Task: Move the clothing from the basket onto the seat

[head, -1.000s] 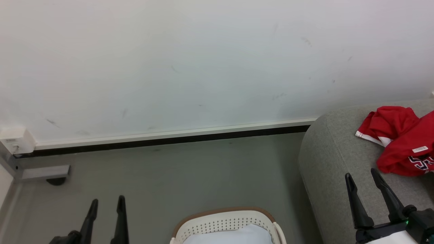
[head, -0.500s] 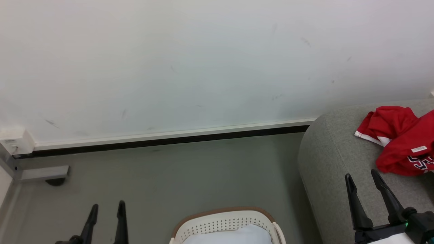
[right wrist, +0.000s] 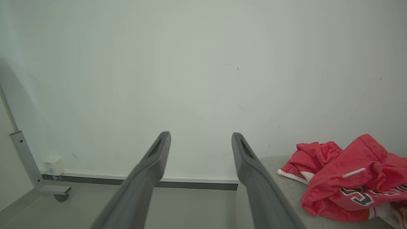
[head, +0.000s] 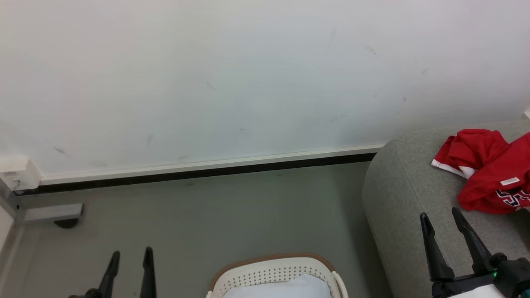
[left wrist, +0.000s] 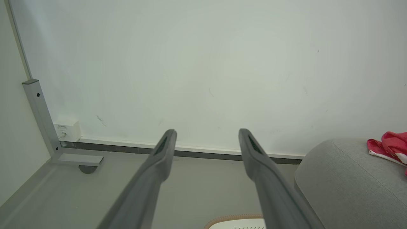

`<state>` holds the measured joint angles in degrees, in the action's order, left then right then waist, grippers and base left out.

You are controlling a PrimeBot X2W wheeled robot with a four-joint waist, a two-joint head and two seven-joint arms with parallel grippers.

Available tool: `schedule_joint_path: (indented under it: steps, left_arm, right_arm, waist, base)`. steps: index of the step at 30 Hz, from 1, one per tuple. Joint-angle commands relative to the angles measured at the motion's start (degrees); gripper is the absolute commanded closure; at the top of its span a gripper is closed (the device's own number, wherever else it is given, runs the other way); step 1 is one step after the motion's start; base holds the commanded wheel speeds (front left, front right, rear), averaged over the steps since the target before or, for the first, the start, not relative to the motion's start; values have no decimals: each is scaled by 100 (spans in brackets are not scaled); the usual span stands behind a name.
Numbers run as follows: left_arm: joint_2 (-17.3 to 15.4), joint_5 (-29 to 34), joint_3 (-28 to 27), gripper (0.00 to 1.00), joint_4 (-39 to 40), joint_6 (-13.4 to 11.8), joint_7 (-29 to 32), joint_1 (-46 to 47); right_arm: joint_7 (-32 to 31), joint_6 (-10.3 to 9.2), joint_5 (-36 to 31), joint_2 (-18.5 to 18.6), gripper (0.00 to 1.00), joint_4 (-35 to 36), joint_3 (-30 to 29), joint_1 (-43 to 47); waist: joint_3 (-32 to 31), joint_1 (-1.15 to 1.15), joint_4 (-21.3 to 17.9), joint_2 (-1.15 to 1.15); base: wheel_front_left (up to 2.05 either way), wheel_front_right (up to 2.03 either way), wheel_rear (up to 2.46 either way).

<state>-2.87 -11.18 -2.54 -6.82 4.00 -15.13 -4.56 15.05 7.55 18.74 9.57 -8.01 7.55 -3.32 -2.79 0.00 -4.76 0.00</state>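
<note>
The red clothing (head: 488, 169) with white trim lies crumpled on the grey seat (head: 397, 194) at the right; it also shows in the right wrist view as a heap (right wrist: 346, 178) and in the left wrist view as a red edge (left wrist: 389, 146). The white perforated basket (head: 273, 273) with a brown rim sits at the bottom centre, holding a pale pad (head: 285, 287). My right gripper (head: 441, 219) stands open above the seat, just short of the clothing, holding nothing. My left gripper (head: 130, 258) stands open over the floor, left of the basket.
A white wall with a dark skirting line (head: 207, 171) runs behind. A grey metal frame foot with a caster (head: 54, 213) and a white wall box (head: 18, 174) sit at the far left. Grey floor (head: 232, 211) lies between basket and wall.
The whole picture has shifted slightly as the camera moved. Both grippers are about where they were in the head view. The clothing rests as before.
</note>
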Motion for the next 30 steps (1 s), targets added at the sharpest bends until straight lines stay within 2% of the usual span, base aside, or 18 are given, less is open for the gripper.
schedule_joint_path:
  steps: [1,6,7,11,30]
  left_arm:
    - [-11,28,-7,0,-17,-11,-2,16]
    - [-9,-57,45,0,-91,-34,-2,-5]
    - [2,-43,56,100,-81,-34,1,1]
    - [38,-133,65,100,-282,-30,44,-22]
    - [25,-2108,-48,100,-386,67,567,268]
  right_arm:
    - [16,-13,55,14,0,-24,6,-22]
    - [16,-13,66,12,0,-36,26,-37]
    - [-2,0,44,-3,100,-25,27,-3]
    - [-40,0,132,-69,100,-170,38,92]
    - [-529,-2,1960,-179,100,-280,-281,-30]
  waist:
    - [-2,0,2,0]
    - [-8,0,6,0]
    - [-8,0,6,0]
    - [-6,0,9,0]
    - [38,0,81,0]
  base:
    - [0,0,0]
    - [0,0,0]
    - [0,0,0]
    - [0,0,0]
    - [0,0,0]
